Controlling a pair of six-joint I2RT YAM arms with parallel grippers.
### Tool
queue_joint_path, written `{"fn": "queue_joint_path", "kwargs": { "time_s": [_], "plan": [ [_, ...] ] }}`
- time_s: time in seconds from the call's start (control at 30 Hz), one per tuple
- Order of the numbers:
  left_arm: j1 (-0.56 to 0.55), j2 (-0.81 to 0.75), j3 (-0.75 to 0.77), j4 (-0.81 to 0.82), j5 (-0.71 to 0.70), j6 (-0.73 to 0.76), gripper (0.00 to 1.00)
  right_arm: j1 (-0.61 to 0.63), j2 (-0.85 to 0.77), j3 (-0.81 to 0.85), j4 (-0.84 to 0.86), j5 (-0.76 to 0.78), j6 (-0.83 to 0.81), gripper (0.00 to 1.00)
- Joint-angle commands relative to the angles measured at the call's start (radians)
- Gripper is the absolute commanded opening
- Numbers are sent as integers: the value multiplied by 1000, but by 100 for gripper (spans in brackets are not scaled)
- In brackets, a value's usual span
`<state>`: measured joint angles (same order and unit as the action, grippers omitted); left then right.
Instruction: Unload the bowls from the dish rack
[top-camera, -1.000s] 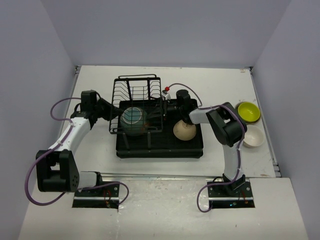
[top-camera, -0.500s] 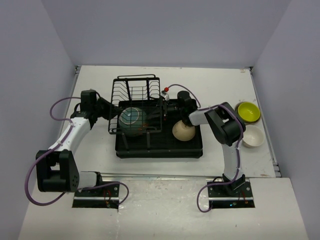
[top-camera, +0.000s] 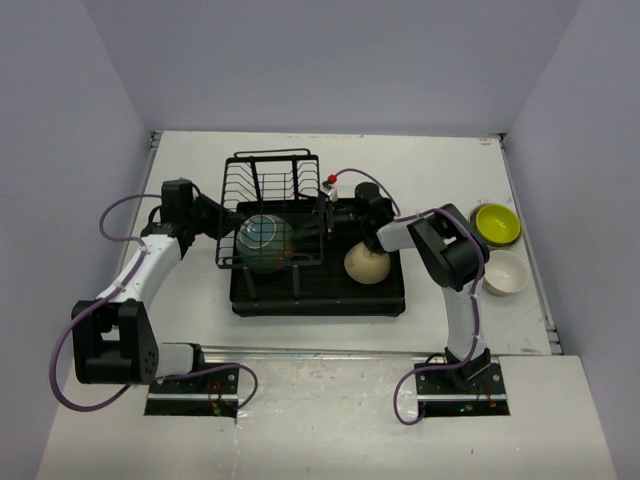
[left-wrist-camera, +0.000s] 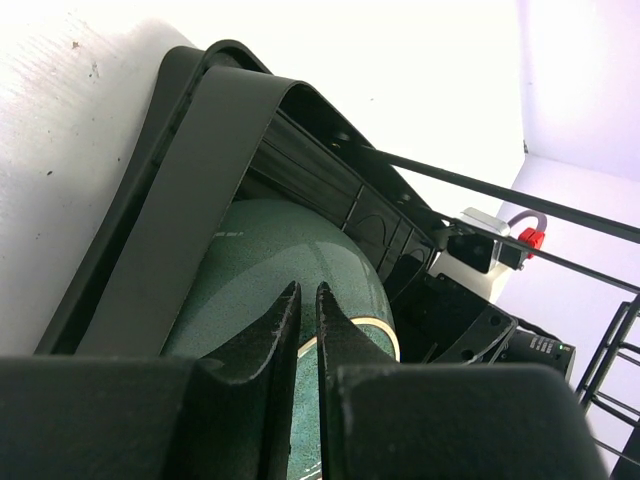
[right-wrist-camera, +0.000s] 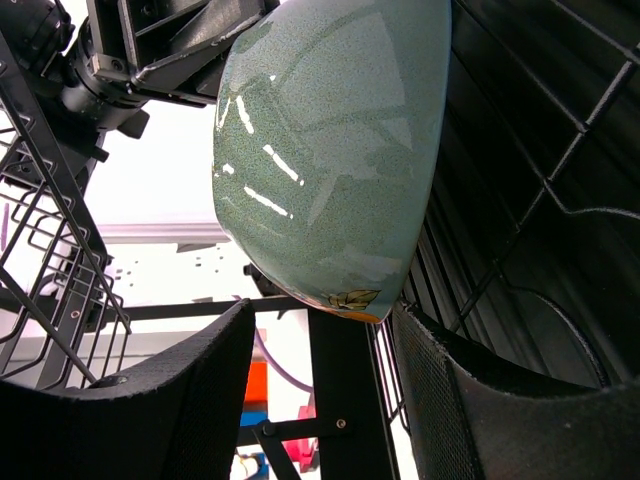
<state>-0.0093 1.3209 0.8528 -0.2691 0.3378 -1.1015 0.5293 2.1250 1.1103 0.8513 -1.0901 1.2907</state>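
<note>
1. Near right on the bench (top-camera: 420, 170): cream bowl (top-camera: 505, 273).
2. Upside down in the dish rack (top-camera: 320, 300), near right: beige bowl (top-camera: 366, 263).
3. Farther left, tilted: teal bowl (right-wrist-camera: 330, 150), left gripper (left-wrist-camera: 305, 300) jaws shut and empty by its base; right gripper (right-wrist-camera: 320, 335) jaws wide, straddling its lower edge.
4. Far right: yellow-green bowl (top-camera: 497, 222).

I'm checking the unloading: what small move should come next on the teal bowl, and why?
Probably close the right pincer on the teal bowl: its lower rim sits between the open fingers, while the left pincer is shut and empty by the base.
</note>
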Motion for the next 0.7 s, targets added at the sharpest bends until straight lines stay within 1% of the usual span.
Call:
{"fn": "queue_joint_path", "kwargs": {
  "time_s": [0.0,0.13,0.5,0.67],
  "plan": [
    [-23,-17,3,-16,43,-9,12,46,-4,54,78,42,10,57],
    [-23,-18,3,-16,46,-12,12,51,-10,75,57,53,-4,57],
    [-24,-22,6,-18,47,-14,12,74,-28,106,130,38,36,55],
    [-24,-23,2,-18,50,-14,12,80,-20,118,120,41,41,55]
  ]
}}
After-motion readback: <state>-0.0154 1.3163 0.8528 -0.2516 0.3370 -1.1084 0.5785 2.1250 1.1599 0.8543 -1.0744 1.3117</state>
